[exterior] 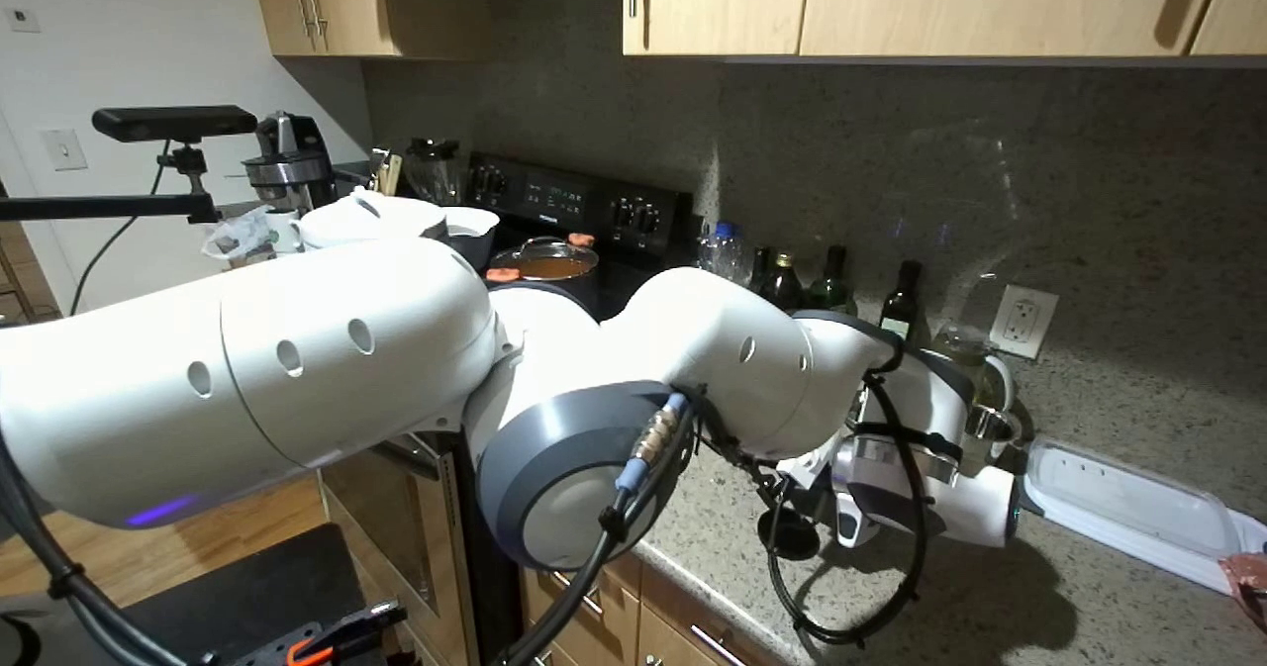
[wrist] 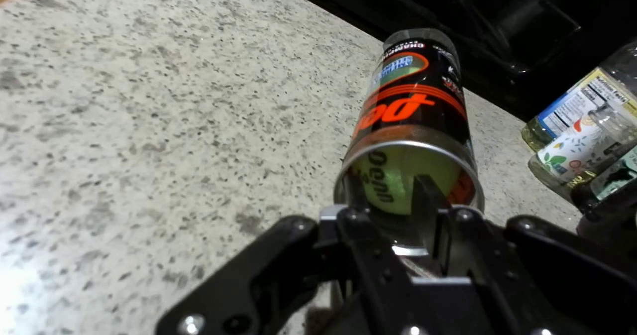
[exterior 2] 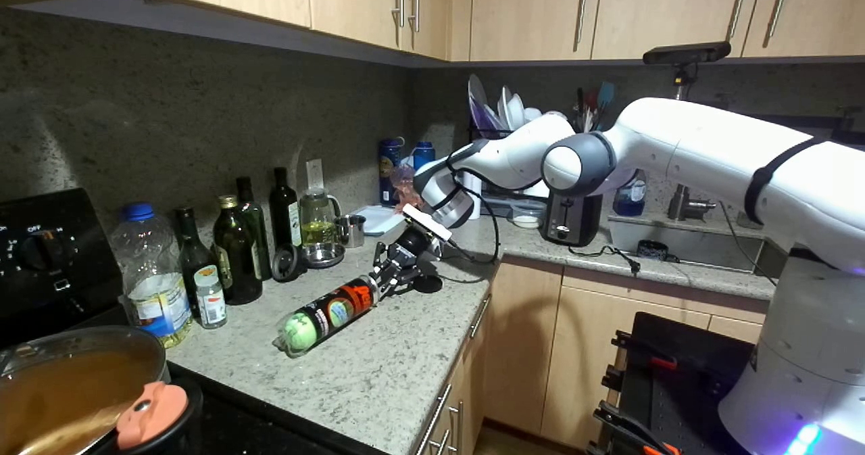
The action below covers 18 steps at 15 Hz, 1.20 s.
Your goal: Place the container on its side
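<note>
1 container (exterior 2: pixel 332 314) lies sideways, gripper (wrist: pixel 389 189) apparently just inside its mouth.

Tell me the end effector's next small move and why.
Probably ease the end effector straight back: the container already appears to lie on its side on the counter, and the fingers stand apart at its open end.

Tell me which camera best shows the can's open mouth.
The wrist view: the can shows its mouth, a ball visible inside, though the end effector partly covers it. In an exterior view its label shows, but the mouth points away. In an exterior view the arm is up front and I cannot make out the can.
</note>
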{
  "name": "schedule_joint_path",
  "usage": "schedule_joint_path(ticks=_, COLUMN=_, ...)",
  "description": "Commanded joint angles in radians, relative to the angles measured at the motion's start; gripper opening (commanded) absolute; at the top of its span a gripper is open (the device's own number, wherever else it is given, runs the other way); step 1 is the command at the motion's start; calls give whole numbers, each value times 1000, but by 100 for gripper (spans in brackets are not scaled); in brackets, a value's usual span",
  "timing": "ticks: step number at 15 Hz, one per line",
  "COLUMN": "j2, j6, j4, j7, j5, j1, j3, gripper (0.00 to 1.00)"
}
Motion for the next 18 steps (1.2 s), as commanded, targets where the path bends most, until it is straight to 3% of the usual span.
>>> schedule_joint_path(ticks=1, j2=-67, j6=44, j4=-58, j7=-13, j5=-11, j1=16, j3=-18, gripper=35)
schedule_joint_path(ticks=6, j2=-119, j6=105, j4=-90, j7=-24, j5=-29, j1=28, j3=-27, gripper=42)
schedule_joint_path(ticks=9, j2=-157, j6=144, j4=-127, j7=-29, j5=-51, j1=39, j3=-30, gripper=59)
schedule_joint_path(ticks=10, j2=-174, j6=158, j4=-145, j7=-34, j5=-60, j1=45, j3=-30, gripper=77)
schedule_joint_path(ticks=13, j2=-231, j6=196, j4=-206, j7=-69, j5=-88, j1=64, j3=-27, gripper=87)
schedule_joint_path(ticks=14, j2=-254, j6=209, j4=-230, j7=-84, j5=-96, j1=73, j3=-27, gripper=95)
schedule_joint_path(ticks=18, j2=-344, j6=269, j4=-334, j7=-144, j5=-126, j1=112, j3=-23, gripper=100)
